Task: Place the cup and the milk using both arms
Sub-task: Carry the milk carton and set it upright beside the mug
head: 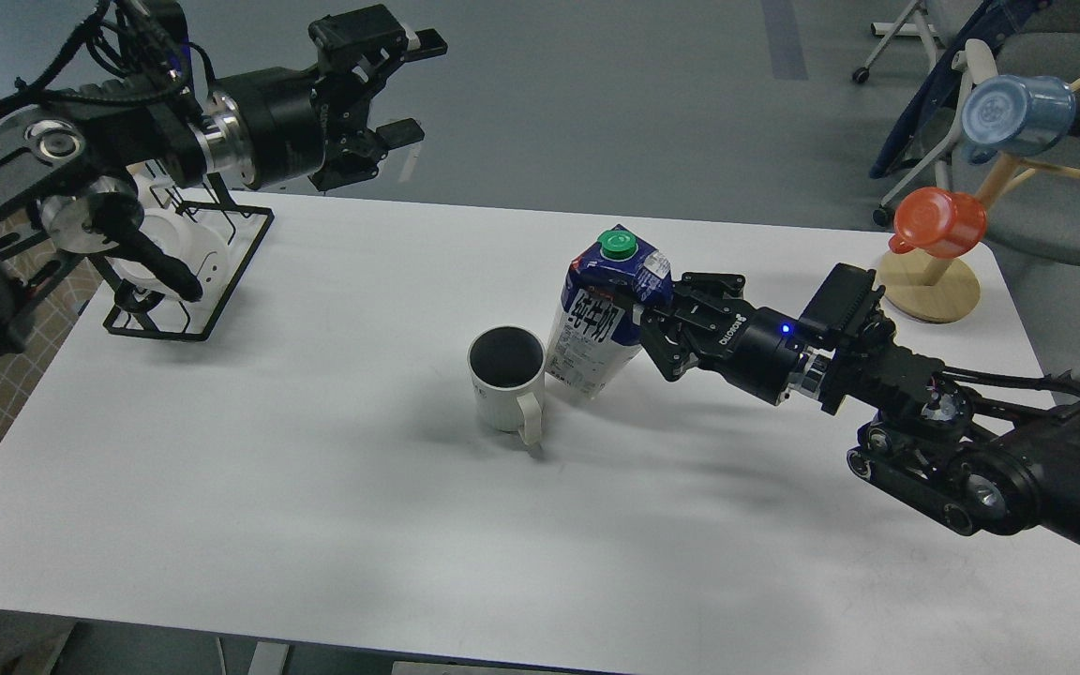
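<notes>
Right gripper [645,323], black and two-fingered, is closed around the upper body of the tall dark blue and white gable-top milk carton with a green round screw cap [601,323], its fingers pressed against the carton's right side. That carton leans slightly, its foot on or just above the white rectangular table [221,450]; I cannot tell whether it bears its own weight. Touching or just beside the carton, on its left, stands the white ceramic cup with a dark grey inside and chunky handle [507,380], upright and free of any grip, handle turned toward the near edge.

Left gripper [399,89] hangs high and well away from the carton, beyond the table's far edge, fingers spread wide and holding nothing.

By my reading, the milk is at the point of being set down or let go beside the cup. Next comes settling the carton upright, then opening the fingers and drawing back to the right without dragging it into the cup.

Room is generous: bare tabletop lies in front of and to the left of the carton. A black wire rack [188,272] sits far left of it, a wooden mug stand [934,281] far right near the edge.
</notes>
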Robot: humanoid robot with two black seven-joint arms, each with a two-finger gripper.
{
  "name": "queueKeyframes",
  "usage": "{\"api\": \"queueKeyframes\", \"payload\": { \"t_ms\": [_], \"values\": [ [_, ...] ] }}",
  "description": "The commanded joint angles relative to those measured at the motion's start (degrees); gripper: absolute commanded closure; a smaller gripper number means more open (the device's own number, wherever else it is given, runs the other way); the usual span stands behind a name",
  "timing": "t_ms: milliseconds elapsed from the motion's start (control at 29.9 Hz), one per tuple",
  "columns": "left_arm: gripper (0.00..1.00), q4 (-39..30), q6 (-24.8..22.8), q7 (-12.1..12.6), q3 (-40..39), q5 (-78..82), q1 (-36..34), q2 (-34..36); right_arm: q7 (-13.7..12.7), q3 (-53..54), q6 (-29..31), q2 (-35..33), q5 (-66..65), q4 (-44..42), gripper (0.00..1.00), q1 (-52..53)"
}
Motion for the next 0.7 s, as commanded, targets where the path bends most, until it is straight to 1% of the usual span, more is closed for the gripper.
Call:
{"api": "queueKeyframes", "payload": {
  "t_ms": [0, 33, 134, 201, 268, 335, 469, 669],
  "values": [
    [0.02, 0.00, 0.01, -0.09, -0.01, 0.00, 0.07, 0.04, 0.01, -0.90, -0.01, 0.81, -0.01, -1.22, 0.90, -0.08],
    [0.02, 0.00, 0.01, -0.09, -0.01, 0.00, 0.07, 0.04, 0.01, -0.90, -0.01, 0.90, -0.01, -1.31, 0.90, -0.08],
    [0.02, 0.00, -0.08, -0.09, -0.01, 0.00, 0.16, 0.04, 0.01, -0.99, -0.01, 0.99, -0.01, -1.75, 0.83, -0.16],
    [0.02, 0.00, -0.08, -0.09, -0.01, -0.08, 0.07, 0.04, 0.01, -0.90, -0.01, 1.08, -0.01, -2.19, 0.70, -0.16],
    [0.02, 0.00, 0.01, -0.09, -0.01, -0.08, 0.16, 0.04, 0.01, -0.99, -0.01, 1.43, -0.01, -2.45, 0.62, -0.16],
    [0.02, 0.00, -0.08, -0.09, -0.01, 0.00, 0.07, 0.04, 0.01, -0.90, -0.01, 1.43, -0.01, -2.54, 0.58, -0.16],
    [0.02, 0.00, 0.01, -0.09, -0.18, -0.08, 0.16, 0.04, 0.01, -0.90, -0.01, 1.43, -0.01, -2.54, 0.43, -0.16],
    [0.02, 0.00, -0.08, -0.09, -0.18, 0.00, 0.25, 0.12, 0.01, -0.99, -0.01, 1.70, 0.08, -2.54, 0.35, -0.34]
  ]
}}
